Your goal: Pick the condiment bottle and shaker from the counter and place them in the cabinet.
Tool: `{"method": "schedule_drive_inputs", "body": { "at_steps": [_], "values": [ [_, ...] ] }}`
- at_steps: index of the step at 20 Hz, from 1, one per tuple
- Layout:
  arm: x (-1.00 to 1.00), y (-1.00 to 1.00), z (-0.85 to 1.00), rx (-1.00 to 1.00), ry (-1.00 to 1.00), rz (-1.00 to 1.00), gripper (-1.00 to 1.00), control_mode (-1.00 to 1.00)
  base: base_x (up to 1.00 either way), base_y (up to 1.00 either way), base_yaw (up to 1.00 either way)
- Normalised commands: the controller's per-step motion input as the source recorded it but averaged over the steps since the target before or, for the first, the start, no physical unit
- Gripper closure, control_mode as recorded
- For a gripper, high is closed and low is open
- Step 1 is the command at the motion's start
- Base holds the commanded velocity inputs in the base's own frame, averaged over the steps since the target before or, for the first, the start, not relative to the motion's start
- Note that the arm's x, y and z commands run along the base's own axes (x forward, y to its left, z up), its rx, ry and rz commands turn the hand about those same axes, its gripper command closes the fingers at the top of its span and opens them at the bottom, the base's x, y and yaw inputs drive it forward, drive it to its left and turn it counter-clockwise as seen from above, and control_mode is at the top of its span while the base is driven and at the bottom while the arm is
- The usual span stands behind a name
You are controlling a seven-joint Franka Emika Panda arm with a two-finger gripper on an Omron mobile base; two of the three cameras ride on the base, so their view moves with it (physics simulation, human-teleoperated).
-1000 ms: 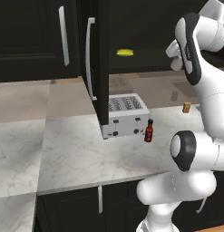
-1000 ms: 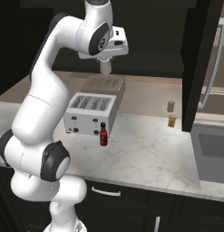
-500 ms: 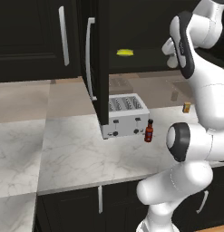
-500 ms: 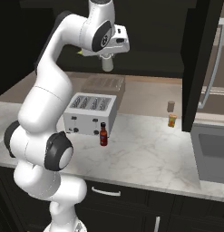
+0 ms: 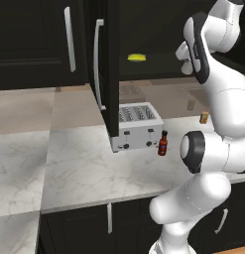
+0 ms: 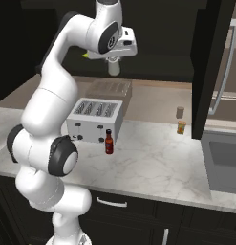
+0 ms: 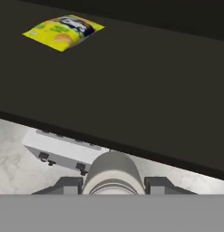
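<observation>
My gripper [image 6: 113,63] is shut on the shaker [image 6: 113,70], a white-grey cylinder held high in front of the open cabinet [image 6: 153,72]. In the hand view the shaker [image 7: 112,174] sits between my fingers [image 7: 68,185], just before the front edge of the cabinet's dark shelf [image 7: 131,90]. From the left base view the gripper [image 5: 183,53] hangs level with that shelf. The condiment bottle [image 5: 163,144], small and red with a dark cap, stands on the marble counter [image 5: 94,168] just in front of the toaster; it is also seen from the right [image 6: 109,142].
A white toaster [image 6: 95,119] sits under the cabinet. A yellow snack bag [image 7: 63,31] lies on the shelf's left side. The open cabinet door [image 5: 108,64] juts out left of the arm. A tiny orange jar [image 6: 181,127] stands at the back right, near a sink [image 6: 224,158].
The hand with the shaker has shifted a little toward the cabinet opening, and the arm's upper links have risen. The bottle and toaster have not moved.
</observation>
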Motion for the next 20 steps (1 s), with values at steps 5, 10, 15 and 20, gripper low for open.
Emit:
{"method": "schedule_drive_inputs", "body": {
  "at_steps": [5,10,15,20],
  "values": [
    [0.16,0.0,-0.17,0.0,0.0,0.0,1.0,-1.0,0.0,0.0,0.0],
    [0.19,-0.02,0.0,0.0,0.0,0.0,1.0,-1.0,0.0,0.0,0.0],
    [0.24,-0.03,0.0,0.0,0.0,0.0,1.0,-1.0,0.0,0.0,0.0],
    [0.18,-0.02,0.0,0.0,0.0,0.0,1.0,-1.0,0.0,0.0,0.0]
  ]
}}
